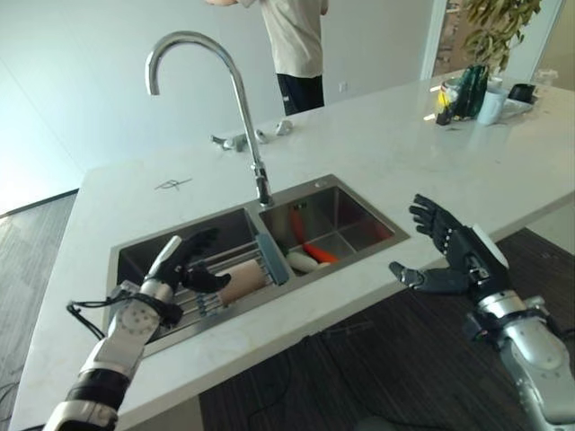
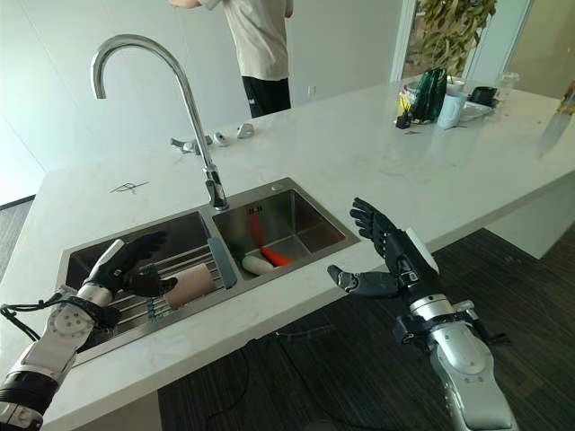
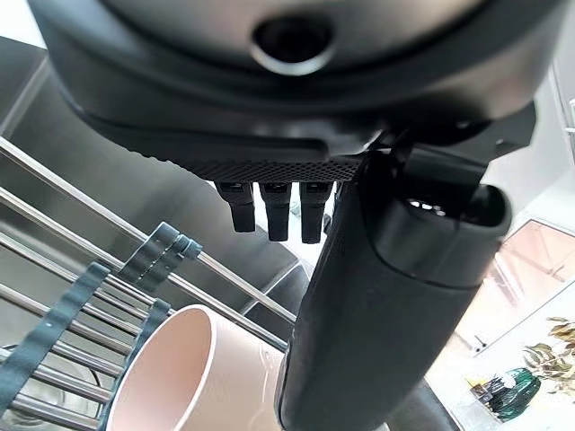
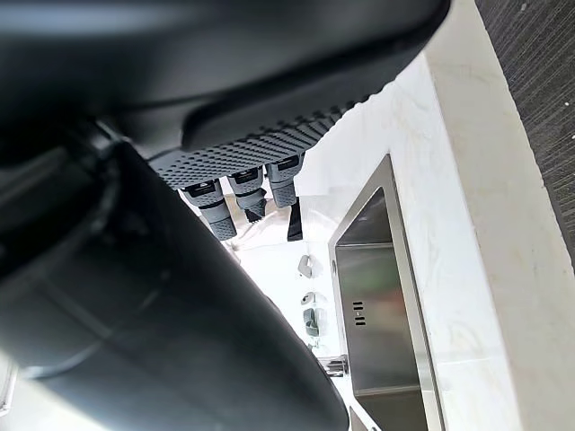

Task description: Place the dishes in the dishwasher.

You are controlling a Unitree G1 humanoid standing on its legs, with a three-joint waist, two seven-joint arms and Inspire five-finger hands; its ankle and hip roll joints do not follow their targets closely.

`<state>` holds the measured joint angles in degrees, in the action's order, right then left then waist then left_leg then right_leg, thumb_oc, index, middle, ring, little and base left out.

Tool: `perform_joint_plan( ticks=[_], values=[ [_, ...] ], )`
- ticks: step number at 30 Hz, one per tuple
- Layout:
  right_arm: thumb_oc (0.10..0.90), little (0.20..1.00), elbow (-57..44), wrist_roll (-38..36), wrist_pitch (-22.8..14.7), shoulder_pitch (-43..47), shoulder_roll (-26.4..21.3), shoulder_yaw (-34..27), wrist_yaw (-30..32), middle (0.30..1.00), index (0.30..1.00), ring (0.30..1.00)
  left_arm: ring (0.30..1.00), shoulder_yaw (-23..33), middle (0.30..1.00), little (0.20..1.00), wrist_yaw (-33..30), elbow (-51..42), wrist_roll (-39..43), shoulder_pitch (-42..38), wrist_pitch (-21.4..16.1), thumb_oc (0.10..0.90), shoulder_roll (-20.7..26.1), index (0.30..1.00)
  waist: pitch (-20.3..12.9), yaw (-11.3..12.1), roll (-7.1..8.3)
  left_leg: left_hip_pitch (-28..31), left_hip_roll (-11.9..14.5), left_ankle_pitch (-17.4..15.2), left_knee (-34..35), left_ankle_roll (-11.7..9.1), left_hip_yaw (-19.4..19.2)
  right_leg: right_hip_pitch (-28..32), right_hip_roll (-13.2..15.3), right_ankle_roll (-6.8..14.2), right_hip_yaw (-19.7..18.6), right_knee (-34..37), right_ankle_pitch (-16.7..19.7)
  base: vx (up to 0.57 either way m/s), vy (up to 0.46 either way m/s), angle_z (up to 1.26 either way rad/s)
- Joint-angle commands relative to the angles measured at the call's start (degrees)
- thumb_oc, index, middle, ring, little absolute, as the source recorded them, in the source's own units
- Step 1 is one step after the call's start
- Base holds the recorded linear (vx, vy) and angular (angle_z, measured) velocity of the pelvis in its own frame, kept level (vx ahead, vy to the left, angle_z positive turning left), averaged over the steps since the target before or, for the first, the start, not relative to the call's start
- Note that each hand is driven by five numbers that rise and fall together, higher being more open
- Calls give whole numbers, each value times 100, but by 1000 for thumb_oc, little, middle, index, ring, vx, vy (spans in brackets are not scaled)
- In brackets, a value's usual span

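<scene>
— Hands first: where do yours stand?
— Your right hand [image 1: 458, 256] hangs off the counter's [image 1: 377, 162] front edge, fingers spread, holding nothing. Your left hand [image 1: 184, 268] sits over the left basin of the sink [image 1: 346, 193], fingers relaxed and apart, gripping nothing.
— And the dishes?
— You have a pink cup [image 1: 243, 280] lying on its side on the wire rack [image 1: 202, 301], just beside your left hand. Something orange and white [image 1: 310, 254] lies in the right basin. Beyond rises the faucet [image 1: 238, 99]; a person [image 1: 296, 45] stands behind the counter.
</scene>
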<state>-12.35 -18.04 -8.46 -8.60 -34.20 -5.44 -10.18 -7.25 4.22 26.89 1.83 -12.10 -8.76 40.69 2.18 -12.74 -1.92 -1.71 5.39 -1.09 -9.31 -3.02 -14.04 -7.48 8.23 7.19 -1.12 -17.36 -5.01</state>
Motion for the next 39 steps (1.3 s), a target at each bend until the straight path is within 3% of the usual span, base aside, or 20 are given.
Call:
perform_joint_plan(
  ticks=[1, 14, 28, 39],
  values=[
    [800, 900, -255, 17, -725, 745, -256, -402, 38, 900, 900, 900, 900, 148, 900, 900, -253, -111, -35, -820, -285, 800, 123, 900, -16, -33, -85, 114, -105, -1498, -788, 230, -28, 201, -86, 269, 413, 17, -475, 1, 2, -5],
    [800, 900, -219, 13, -731, 755, -409, -473, -5, 900, 900, 900, 900, 9, 900, 900, 206, 306, -120, -779, -77, 800, 119, 900, 5, -63, -46, 177, -55, -1495, -788, 221, -140, 207, -103, 265, 432, 17, -475, -2, 1, -7],
    [800, 900, -239, -18, -663, 822, -542, -479, -62, 900, 900, 900, 900, -91, 900, 900, 760, 637, -8, -873, 406, 800, 258, 900, 27, -107, -100, 203, -48, -1473, -788, 210, -202, 202, -121, 276, 417, 17, -453, 1, 2, -3],
    [800, 900, -250, -45, -629, 908, -599, -431, -112, 900, 900, 900, 900, -149, 900, 900, 978, 804, -123, -1024, 543, 800, 367, 900, 32, -123, -146, 214, -70, -1475, -788, 211, -202, 212, -125, 285, 387, 17, -449, -1, 1, 0]
  ],
)
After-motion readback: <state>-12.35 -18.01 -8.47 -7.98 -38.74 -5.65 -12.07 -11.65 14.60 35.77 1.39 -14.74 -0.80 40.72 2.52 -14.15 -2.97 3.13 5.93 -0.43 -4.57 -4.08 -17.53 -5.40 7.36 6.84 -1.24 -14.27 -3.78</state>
